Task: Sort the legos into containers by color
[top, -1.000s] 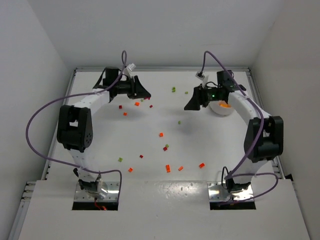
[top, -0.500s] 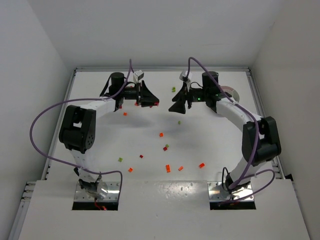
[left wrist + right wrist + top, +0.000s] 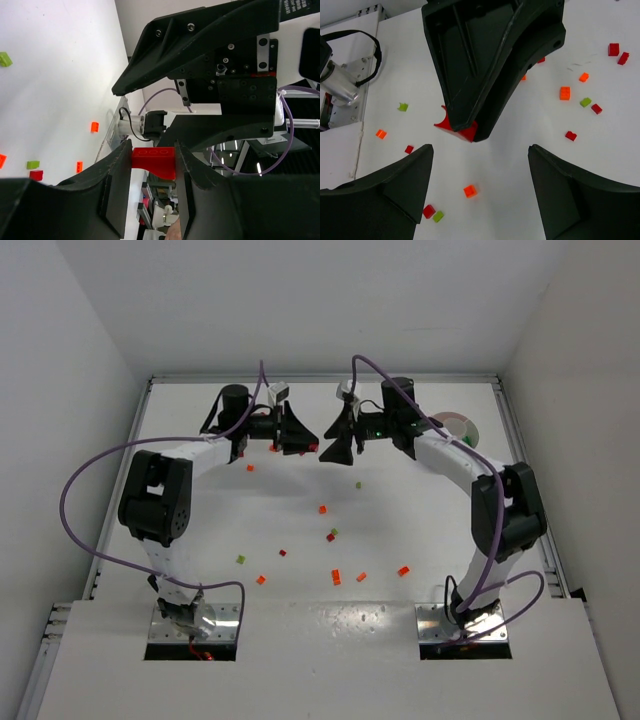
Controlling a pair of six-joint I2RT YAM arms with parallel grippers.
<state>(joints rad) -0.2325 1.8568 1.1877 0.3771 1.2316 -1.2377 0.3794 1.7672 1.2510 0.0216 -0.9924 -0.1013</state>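
At the far middle of the white table point(image 3: 430, 530), the two black grippers meet almost tip to tip. The left gripper point(image 3: 306, 443) is clamped on a small red plastic lego brick point(image 3: 153, 161), pinched between its two fingers and lifted off the surface. The right gripper point(image 3: 480, 149) faces it from the right with its jaws spread wide apart and nothing between them. The round white divided dish point(image 3: 466, 421) sits at the far right, partly hidden behind the right arm. Loose red, orange and green plastic lego bricks point(image 3: 322, 509) lie scattered over the middle and near part of the table.
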